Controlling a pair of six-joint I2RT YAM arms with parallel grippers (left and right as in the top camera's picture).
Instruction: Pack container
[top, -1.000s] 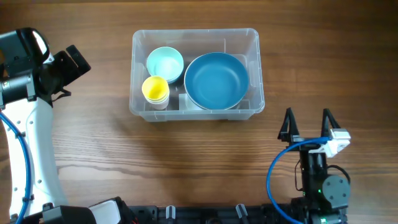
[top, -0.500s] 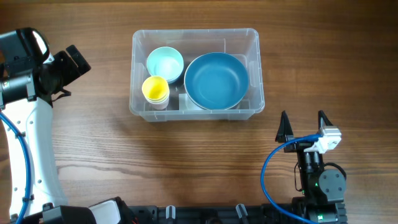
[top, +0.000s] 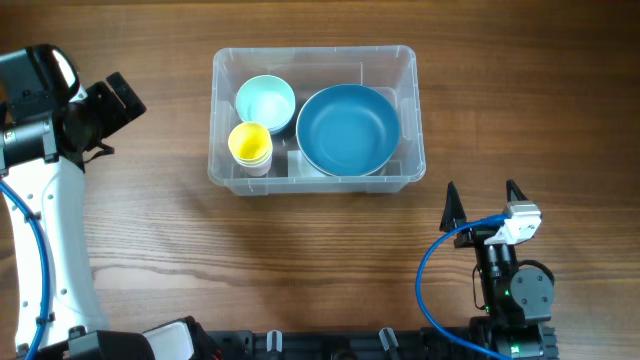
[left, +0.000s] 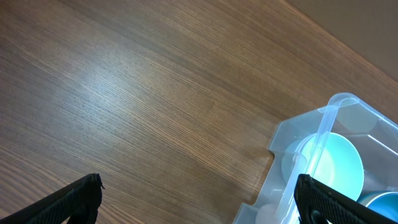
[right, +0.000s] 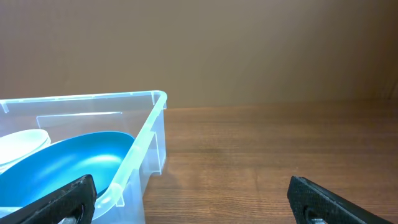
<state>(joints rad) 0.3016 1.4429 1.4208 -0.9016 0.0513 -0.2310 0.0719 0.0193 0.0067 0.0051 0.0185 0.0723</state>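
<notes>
Clearance is the concern of this step: with three items already in the bin and no loose item showing on the wood in the overhead view, packing looks complete or nearly so. Any motion of the right gripper (top: 480, 190) is best taken up and away from the bin's near wall, so that the light plastic is not nudged. That gripper's jaws stand fully apart; it holds nothing and touches nothing. It sits near the front edge of the table (top: 300, 260) and points past the bin's right side. The left gripper (top: 128, 95) is likewise wide apart and empty, off to the bin's left and apart from it. Outward from both lies the container (top: 415, 110), flat on the table at centre rear. Inside it a blue bowl (top: 348, 128) fills the right half. A pale bowl (top: 265, 102) and a yellow cup (top: 250, 143) occupy the left, just beside each other.
</notes>
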